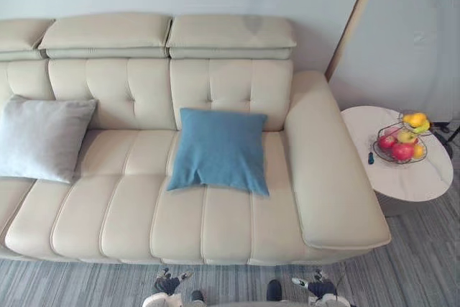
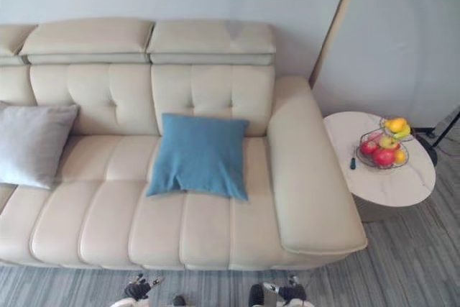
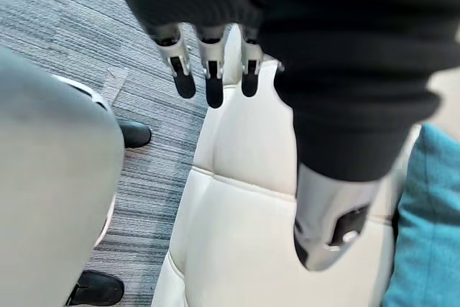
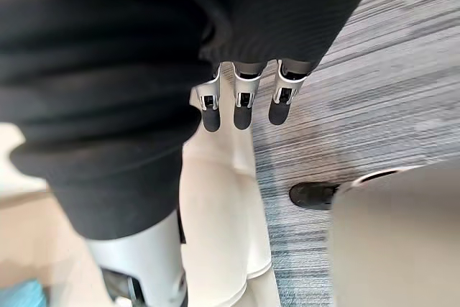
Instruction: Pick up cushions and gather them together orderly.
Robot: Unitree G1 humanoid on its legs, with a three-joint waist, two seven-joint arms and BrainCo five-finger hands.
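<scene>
Cushions: blue cushion at the right end of the sofa, leaning on the backrest; grey cushion at the left end, well apart.
Left hand: fingers straight, holding nothing, near the seat's front edge.
Right hand: same, straight and empty.
Progress: my read is nothing gathered yet; both pick-ups and tidy grouping are left.
Writing: no brand or label readable.

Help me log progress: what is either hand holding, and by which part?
Nothing is held. The left hand and the right hand both hang open and empty.
</scene>
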